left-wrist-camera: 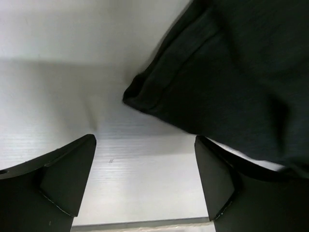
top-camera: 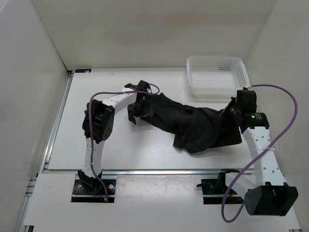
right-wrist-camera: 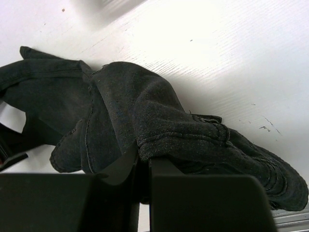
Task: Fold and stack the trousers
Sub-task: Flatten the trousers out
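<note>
The bench point(top-camera: 120, 150) carries the trousers point(top-camera: 193, 125) as a crumpled dark heap across its middle and right side, nowhere near flat, with one end stretching left toward the left arm and the bulk bunched near the right arm. Judged from that, the main risk is folding a heap. With the legs twisted over each other, any fold made now would lock in the wrinkles and give a lopsided bundle that will not stack. The white mesh basket point(top-camera: 216, 90) stands just behind the heap at the far right, so a wide lift or swing of the cloth could brush it or drag it along. The right end effector point(right-wrist-camera: 145, 162) is clamped together on a thick fold of the trousers. The bite looks like several layers rather than one edge, so pulling could lift the whole lump or let the cloth slip out. The left end effector point(left-wrist-camera: 145, 159) stands wide apart and grips nothing. The trouser hem point(left-wrist-camera: 140, 96) lies ahead of it and off to one side, with cloth hanging close by one finger point(left-wrist-camera: 217, 179). Closing from here could miss the hem or snag a stray layer.
</note>
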Motion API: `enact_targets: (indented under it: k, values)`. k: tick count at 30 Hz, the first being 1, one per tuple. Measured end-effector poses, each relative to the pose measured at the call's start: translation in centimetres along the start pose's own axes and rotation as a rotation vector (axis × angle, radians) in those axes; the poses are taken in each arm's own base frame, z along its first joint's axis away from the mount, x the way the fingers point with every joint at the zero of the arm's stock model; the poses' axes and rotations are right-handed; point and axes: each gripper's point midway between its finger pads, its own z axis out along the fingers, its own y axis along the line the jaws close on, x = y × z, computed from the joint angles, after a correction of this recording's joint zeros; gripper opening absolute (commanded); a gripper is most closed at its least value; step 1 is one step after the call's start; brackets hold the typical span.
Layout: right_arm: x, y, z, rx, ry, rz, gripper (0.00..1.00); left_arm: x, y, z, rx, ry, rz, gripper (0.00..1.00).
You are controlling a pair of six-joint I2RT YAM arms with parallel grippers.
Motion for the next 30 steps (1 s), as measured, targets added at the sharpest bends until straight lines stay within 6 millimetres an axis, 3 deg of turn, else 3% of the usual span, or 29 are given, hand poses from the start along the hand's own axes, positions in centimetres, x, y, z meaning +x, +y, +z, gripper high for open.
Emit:
enact_targets:
  k: [5,9,11,12,14,16,21,24,27,30]
  values:
    - [0.0,0.1,-0.1,-0.007,0.003,-0.003,0.0,-3.2,-1.9,-1.1,0.049,-0.084,-0.02,0.89]
    - [0.1,0.2,-0.1,-0.016,0.006,-0.008,0.0,-3.7,-2.4,-1.5,0.059,-0.097,-0.032,0.87]
    - [0.1,0.2,-0.1,-0.019,0.008,-0.009,0.0,-4.1,-2.6,-1.1,0.06,-0.098,-0.039,0.74]
    - [0.1,0.2,-0.1,-0.021,0.009,-0.01,0.0,-4.2,-2.8,-0.7,0.059,-0.094,-0.043,0.44]
    - [0.1,0.3,-0.1,-0.026,0.012,-0.012,0.0,-4.1,-2.7,0.4,0.046,-0.077,-0.052,0.1]
    - [0.2,0.3,0.0,-0.031,0.02,-0.012,0.0,-3.8,-2.4,1.2,0.03,-0.054,-0.059,0.1]
    - [0.4,0.6,0.6,-0.038,0.04,-0.015,0.0,-4.1,0.1,0.0,-0.038,-0.074,-0.111,0.1]
    - [0.3,0.8,0.6,-0.047,0.044,-0.012,0.0,-5.2,3.5,-4.1,-0.064,-0.125,-0.193,0.1]
    - [0.1,1.2,0.5,-0.063,0.044,-0.013,0.0,-8.2,8.7,-12.8,-0.033,-0.299,-0.324,0.1]
    - [-0.5,1.5,0.3,-0.07,0.032,-0.016,0.0,-10.0,14.3,-24.0,0.003,-0.569,-0.456,0.1]
